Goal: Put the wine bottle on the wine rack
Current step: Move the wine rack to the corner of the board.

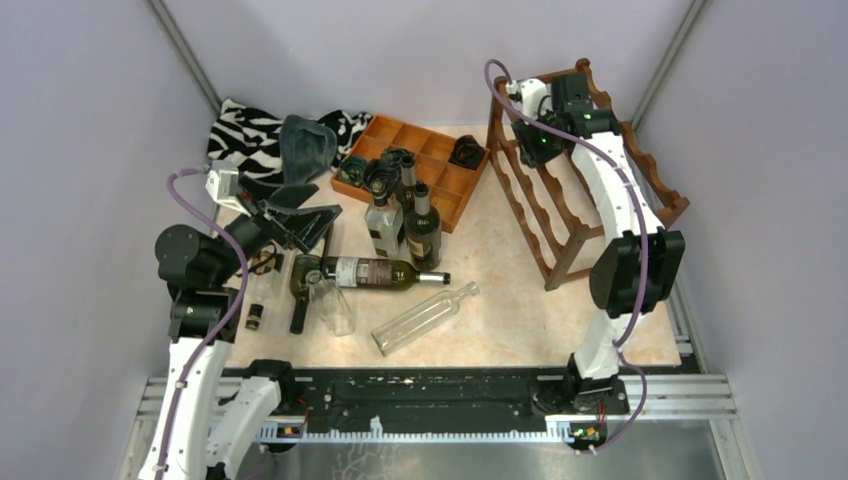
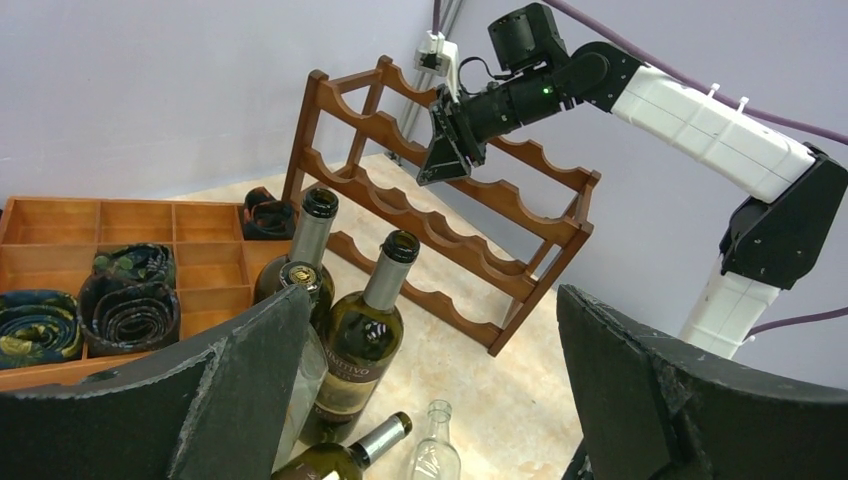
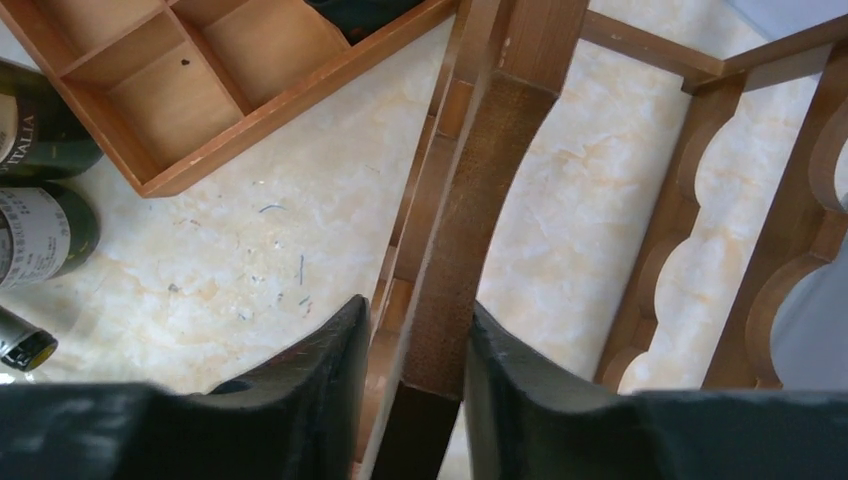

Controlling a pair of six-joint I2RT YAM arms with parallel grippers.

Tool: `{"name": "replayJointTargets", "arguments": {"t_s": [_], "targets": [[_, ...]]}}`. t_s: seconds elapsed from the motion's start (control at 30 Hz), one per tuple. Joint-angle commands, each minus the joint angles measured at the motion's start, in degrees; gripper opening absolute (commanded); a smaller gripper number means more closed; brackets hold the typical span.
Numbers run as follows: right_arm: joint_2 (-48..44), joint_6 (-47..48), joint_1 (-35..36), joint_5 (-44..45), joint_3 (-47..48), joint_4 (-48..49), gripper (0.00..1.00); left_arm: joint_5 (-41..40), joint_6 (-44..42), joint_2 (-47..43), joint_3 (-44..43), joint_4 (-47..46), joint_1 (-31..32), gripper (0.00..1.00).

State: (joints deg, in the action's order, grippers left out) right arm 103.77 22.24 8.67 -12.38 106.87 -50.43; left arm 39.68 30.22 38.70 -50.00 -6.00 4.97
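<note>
The reddish-brown wine rack [image 1: 547,215] stands at the back right, and shows in the left wrist view [image 2: 440,235]. My right gripper [image 1: 512,125] is at its top left corner, opening around an upright post [image 3: 470,220], with a finger on each side [image 3: 418,350]. A green wine bottle [image 1: 365,272] lies on the table centre-left, and two dark bottles [image 1: 423,225] stand behind it [image 2: 362,330]. A clear bottle [image 1: 425,317] lies in front. My left gripper [image 1: 310,225] is open and empty above and left of the bottles [image 2: 430,380].
An orange-brown compartment tray [image 1: 415,140] with rolled items sits at the back centre [image 2: 130,225]. Zebra-striped cloth [image 1: 250,130] and grey cloth [image 1: 305,145] lie at the back left. A clear glass [image 1: 335,305] and another dark bottle [image 1: 300,300] lie near the left arm.
</note>
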Motion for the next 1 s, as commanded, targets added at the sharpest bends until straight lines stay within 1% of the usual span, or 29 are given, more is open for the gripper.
{"name": "replayJointTargets", "arguments": {"t_s": [0.0, 0.13, 0.2, 0.27, 0.33, 0.4, 0.47, 0.53, 0.57, 0.63, 0.73, 0.77, 0.83, 0.97], "targets": [[-3.51, 2.57, 2.36, -0.93, 2.20, 0.03, 0.46, 1.88, 1.00, 0.11, -1.14, -0.92, -0.31, 0.99], [-4.19, 2.55, 2.33, 0.58, 7.21, -1.81, 0.77, 3.80, 2.01, 1.07, -1.73, -1.49, -0.31, 0.99], [-4.94, 2.70, 2.27, 0.62, 11.02, -2.77, 0.86, 5.59, 2.63, 2.08, -2.78, -1.16, -0.31, 0.99], [-6.26, 3.16, 2.26, -0.26, 13.29, -3.56, 0.92, 7.86, 2.82, 3.63, -4.44, -0.47, -0.31, 0.98], [-8.42, 4.73, 2.31, -2.81, 13.90, -4.39, 0.94, 9.50, 1.75, 5.23, -7.45, 1.97, -0.31, 0.97], [-10.71, 6.92, 2.30, -8.48, 13.63, -6.65, 0.94, 10.66, 0.08, 6.63, -10.06, 4.53, -0.25, 0.95], [-13.70, 9.94, 2.28, -17.72, 11.66, -9.27, 0.94, 10.98, -0.87, 8.00, -11.93, 6.54, 0.32, 0.94], [-18.41, 14.23, 2.36, -29.27, 6.82, -10.40, 0.94, 10.35, -2.27, 9.74, -13.57, 9.89, 2.65, 0.93], [-20.84, 16.68, 2.40, -35.36, 3.69, -10.54, 0.94, 8.75, -3.71, 10.95, -14.34, 11.69, 4.59, 0.93], [-24.92, 23.80, 2.41, -46.08, -3.61, -11.72, 0.94, 2.66, -8.07, 13.06, -16.49, 16.81, 11.29, 0.92], [-29.23, 40.97, 2.37, -57.51, -12.95, -18.85, 0.94, -9.16, -14.57, 16.71, -20.45, 23.58, 24.26, 0.92], [-30.40, 46.37, 2.40, -59.45, -16.16, -20.94, 0.95, -11.37, -15.84, 17.68, -21.21, 24.56, 27.33, 0.91], [-32.12, 52.22, 2.69, -61.91, -21.10, -23.57, 0.96, -13.25, -17.27, 19.02, -21.81, 25.49, 31.52, 0.90], [-35.25, 54.92, 3.26, -62.55, -29.27, -24.46, 0.96, -15.49, -19.01, 19.64, -20.59, 27.39, 38.59, 0.88]]}}
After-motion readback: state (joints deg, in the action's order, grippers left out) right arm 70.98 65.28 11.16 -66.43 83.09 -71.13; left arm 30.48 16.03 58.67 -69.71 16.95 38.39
